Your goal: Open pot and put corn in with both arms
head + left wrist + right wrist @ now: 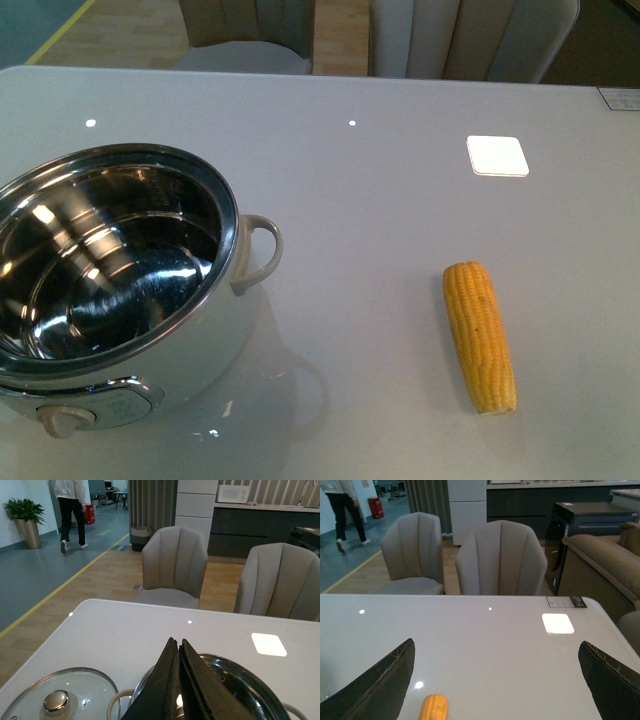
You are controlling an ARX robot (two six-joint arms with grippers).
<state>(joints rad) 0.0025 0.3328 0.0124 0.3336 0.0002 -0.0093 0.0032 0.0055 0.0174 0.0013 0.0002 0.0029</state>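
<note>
right gripper (pixel 496 645) spread, corn (pixel 480 335) near-to-far

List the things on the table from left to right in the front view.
pot → its white side handle → corn

Bright, sharp; glare on table (pixel 380 200)

Open white pot (pixel 228 335), seemingly empty, glass lid (pixel 56 701) beside it; yellow corn (pixel 480 337) well right.
</note>
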